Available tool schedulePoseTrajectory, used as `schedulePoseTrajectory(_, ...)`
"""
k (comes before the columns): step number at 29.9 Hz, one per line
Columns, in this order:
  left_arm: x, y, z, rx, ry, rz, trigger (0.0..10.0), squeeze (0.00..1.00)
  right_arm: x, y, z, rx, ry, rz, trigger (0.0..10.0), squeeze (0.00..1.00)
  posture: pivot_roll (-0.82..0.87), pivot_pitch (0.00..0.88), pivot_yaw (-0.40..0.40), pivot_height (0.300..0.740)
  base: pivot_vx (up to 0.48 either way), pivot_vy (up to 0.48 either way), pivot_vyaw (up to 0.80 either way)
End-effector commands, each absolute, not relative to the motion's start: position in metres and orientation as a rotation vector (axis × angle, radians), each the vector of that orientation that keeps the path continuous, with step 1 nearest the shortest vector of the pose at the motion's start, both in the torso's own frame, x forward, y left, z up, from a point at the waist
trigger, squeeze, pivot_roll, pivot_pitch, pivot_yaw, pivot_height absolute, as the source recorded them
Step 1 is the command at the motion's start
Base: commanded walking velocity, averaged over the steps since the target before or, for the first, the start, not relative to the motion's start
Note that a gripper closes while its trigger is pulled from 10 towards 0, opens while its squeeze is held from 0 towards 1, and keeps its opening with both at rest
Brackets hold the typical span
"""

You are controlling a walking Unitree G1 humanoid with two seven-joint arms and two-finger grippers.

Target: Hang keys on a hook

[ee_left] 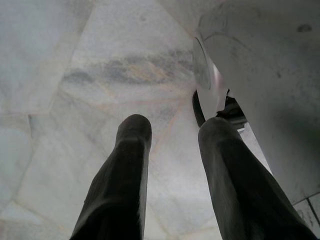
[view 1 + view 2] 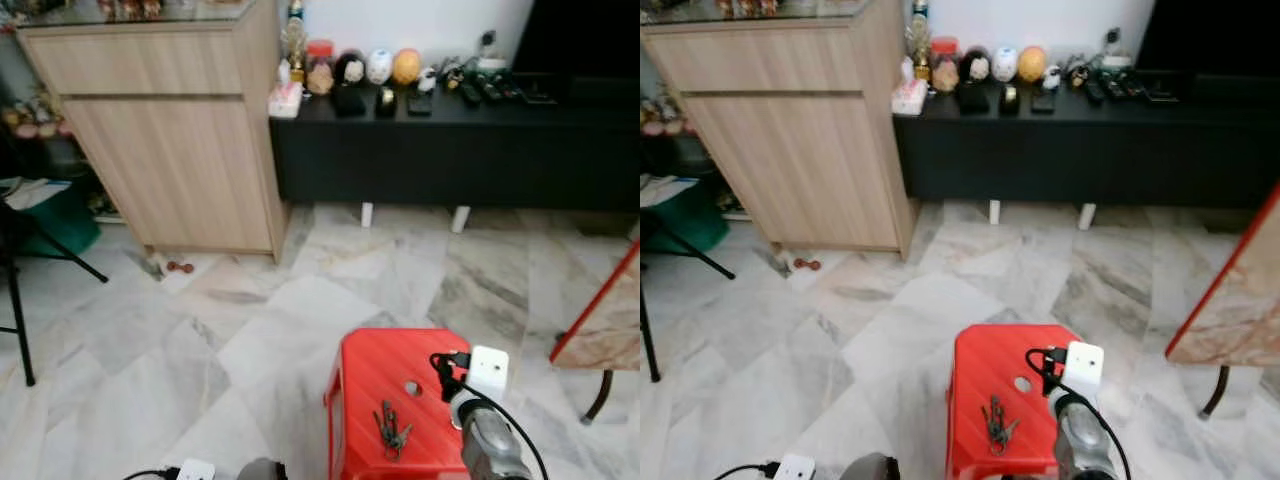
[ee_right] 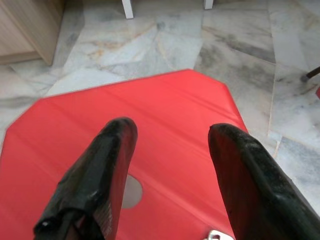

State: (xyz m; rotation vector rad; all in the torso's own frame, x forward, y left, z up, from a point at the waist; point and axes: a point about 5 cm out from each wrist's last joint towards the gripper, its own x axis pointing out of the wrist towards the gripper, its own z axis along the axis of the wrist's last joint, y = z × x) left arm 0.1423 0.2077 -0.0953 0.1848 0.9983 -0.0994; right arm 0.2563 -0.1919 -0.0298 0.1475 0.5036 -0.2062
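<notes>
A bunch of keys (image 2: 390, 430) lies flat on the top of a red plastic stool (image 2: 365, 375), near its front edge and just beside a small round hole (image 2: 412, 387) in the seat. The stool stands on a grey-veined marble floor (image 2: 250, 320). The right arm (image 2: 485, 440) reaches over the stool's right side, a white block at its wrist; the right claw (image 3: 170, 150) hovers above the red seat with its 2 black fingers (image 3: 107, 165) spread apart and nothing between them, and a glint of metal shows at the frame edge near 1 fingertip. The left claw (image 1: 172, 145) hangs low over the marble floor, its 2 fingers likewise apart and empty. Further back stand a light wooden cabinet (image 2: 170, 130) and, to its right, a low black counter (image 2: 450, 140) carrying small ornaments and remote controls. A marble-patterned slab with a red edge (image 2: 600, 310) leans in at the far right.
</notes>
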Motion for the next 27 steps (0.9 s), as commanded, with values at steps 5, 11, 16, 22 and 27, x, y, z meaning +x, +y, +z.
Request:
schedulePoseTrajectory(5,0.134,0.205,-0.099,0.176,1.034,-0.113,10.0,0.0,0.253,-0.204,-0.03,0.099,0.51,-0.2,10.0,0.0,0.03,0.0,0.004,0.645,0.0,0.0,0.0)
schedulePoseTrajectory(11,0.136,0.204,-0.099,0.178,1.031,-0.12,10.0,0.0,0.254,-0.222,-0.025,-0.12,0.529,-0.064,10.0,0.0,0.03,0.0,-0.001,0.645,0.0,0.0,0.0)
schedulePoseTrajectory(16,0.135,0.204,-0.099,0.173,1.03,-0.12,10.0,0.0,0.265,-0.232,-0.013,-0.146,0.503,-0.032,10.0,0.0,0.02,0.0,-0.004,0.645,0.0,0.0,0.0)
schedulePoseTrajectory(22,0.132,0.205,-0.1,0.17,1.035,-0.121,10.0,0.0,0.276,-0.211,-0.005,-0.003,0.393,-0.046,10.0,0.0,0.03,0.019,0.001,0.645,0.0,0.0,0.0)
schedulePoseTrajectory(27,0.125,0.206,-0.102,0.17,1.048,-0.122,10.0,0.0,0.272,-0.19,-0.013,0.051,0.406,-0.027,10.0,0.0,0.03,0.026,0.003,0.645,0.0,0.0,0.0)
